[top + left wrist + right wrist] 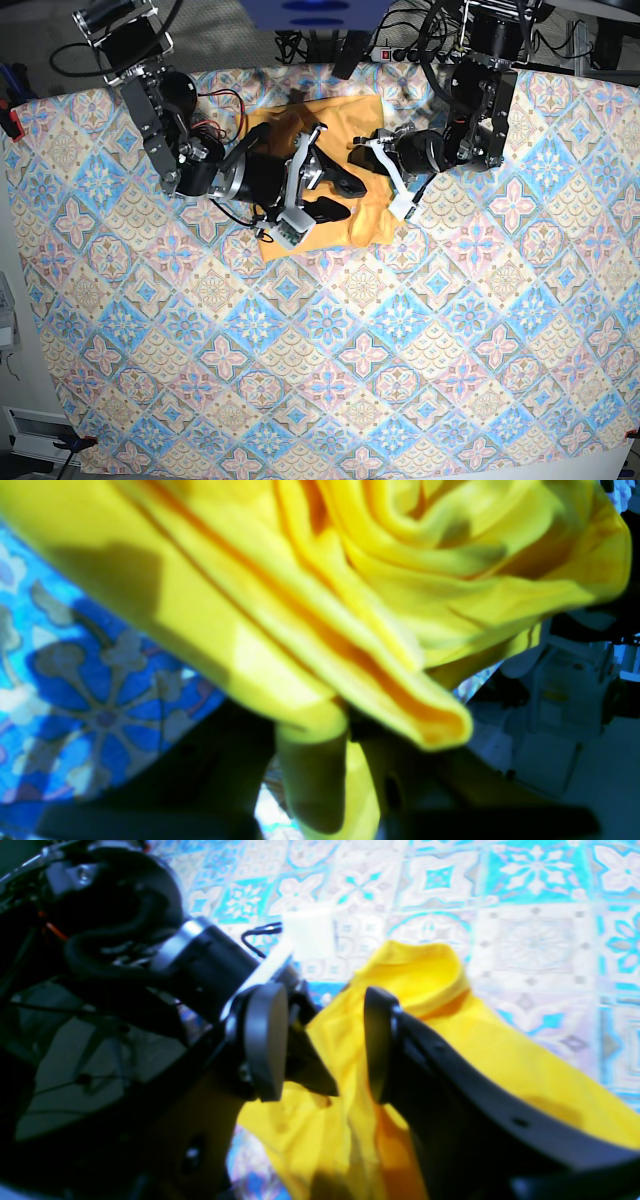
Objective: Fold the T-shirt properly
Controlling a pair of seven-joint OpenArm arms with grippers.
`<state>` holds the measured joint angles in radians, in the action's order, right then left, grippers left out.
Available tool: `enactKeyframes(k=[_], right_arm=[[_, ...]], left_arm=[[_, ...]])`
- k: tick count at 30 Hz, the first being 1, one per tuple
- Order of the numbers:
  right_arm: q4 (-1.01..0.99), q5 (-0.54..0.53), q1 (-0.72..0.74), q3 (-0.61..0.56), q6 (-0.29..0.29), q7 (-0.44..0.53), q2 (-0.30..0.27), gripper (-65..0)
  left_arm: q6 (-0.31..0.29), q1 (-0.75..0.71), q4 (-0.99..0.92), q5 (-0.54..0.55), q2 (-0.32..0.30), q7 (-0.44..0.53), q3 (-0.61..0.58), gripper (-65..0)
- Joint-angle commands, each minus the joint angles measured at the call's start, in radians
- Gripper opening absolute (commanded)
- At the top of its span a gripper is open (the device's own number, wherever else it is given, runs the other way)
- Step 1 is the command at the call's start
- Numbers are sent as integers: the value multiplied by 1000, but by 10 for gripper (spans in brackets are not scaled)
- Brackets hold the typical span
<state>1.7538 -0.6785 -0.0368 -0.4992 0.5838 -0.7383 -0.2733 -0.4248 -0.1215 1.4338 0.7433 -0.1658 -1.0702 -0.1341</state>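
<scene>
T-shirt (pixel 345 160): yellow-orange, bunched in the upper middle of the desk (pixel 400 350), between both arms. Left gripper (pixel 345 725): fingers clenched on a gathered fold, probably to carry it across for folding. Right gripper (pixel 325 1045): fingers parted, about to close, cloth lying loose between them. Labels or writing: none legible.

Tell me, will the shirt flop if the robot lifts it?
Probably yes. The shirt bunches into soft folds where the left gripper pinches it, so it looks floppy. It likely drapes and sags; it seems light, lying crumpled on the tablecloth.
</scene>
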Motion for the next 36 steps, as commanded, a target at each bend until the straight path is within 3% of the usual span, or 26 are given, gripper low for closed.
enactKeyframes(k=[1,8,11,15,19,33,36], right_arm=[[15,-16,11,32,5,27,-5,-403],[-91,95,-53,216,5,81,-40,-405],[-148,185,-84,297,5,99,-39,-455],[-213,222,-90,304,5,115,-39,-560],[-182,222,-136,299,6,108,-39,-563],[-30,220,-147,-71,6,44,-42,-564],[-27,220,-116,-105,6,23,-44,-564]], left_arm=[[-12,12,14,17,-4,8,4,-649],[-12,13,14,17,-19,8,4,-649],[-12,13,14,17,-22,8,4,-649],[-12,13,14,17,-22,8,4,-649],[-12,13,14,15,-19,8,4,-649],[-12,56,-67,22,-18,9,4,-649],[-12,58,-69,25,-18,9,4,-648]])
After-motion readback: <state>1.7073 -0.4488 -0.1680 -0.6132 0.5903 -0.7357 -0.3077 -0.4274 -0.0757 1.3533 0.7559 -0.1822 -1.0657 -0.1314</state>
